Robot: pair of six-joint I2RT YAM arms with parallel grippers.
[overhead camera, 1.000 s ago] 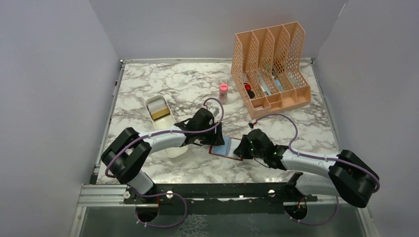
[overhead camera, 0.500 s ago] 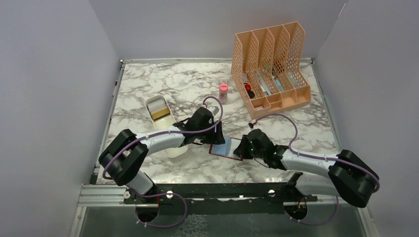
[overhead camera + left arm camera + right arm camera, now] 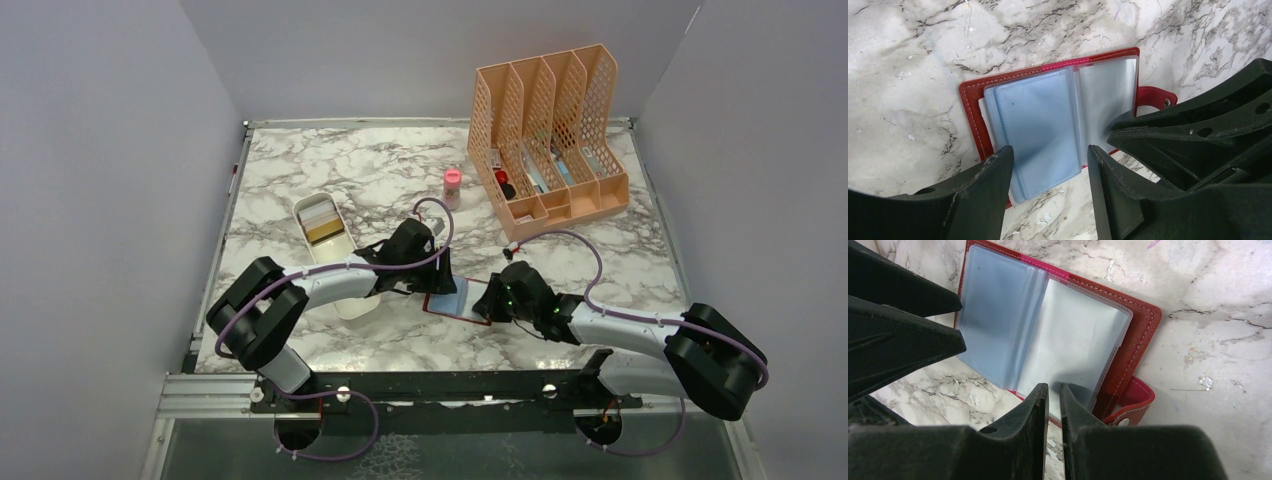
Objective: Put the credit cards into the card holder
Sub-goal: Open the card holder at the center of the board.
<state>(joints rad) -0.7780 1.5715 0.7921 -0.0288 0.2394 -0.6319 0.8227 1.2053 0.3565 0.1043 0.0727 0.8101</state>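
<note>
The red card holder lies open on the marble table between both grippers. Its clear sleeves are fanned out, a bluish stack on one side and a single clear page on the other. My left gripper is open, its fingers straddling the bluish stack's edge from above, with nothing held. From the opposite side my right gripper is shut, tips on the edge of the clear page beside the snap tab. The credit cards lie stacked in a white tray to the left.
A peach mesh file organizer with small items stands at the back right. A pink-capped little bottle stands just left of it. The left arm's forearm passes over the near end of the white tray.
The left arm's shoulder and elbow swayed slightly left and came back. Both grippers and the card holder sit where they were.
</note>
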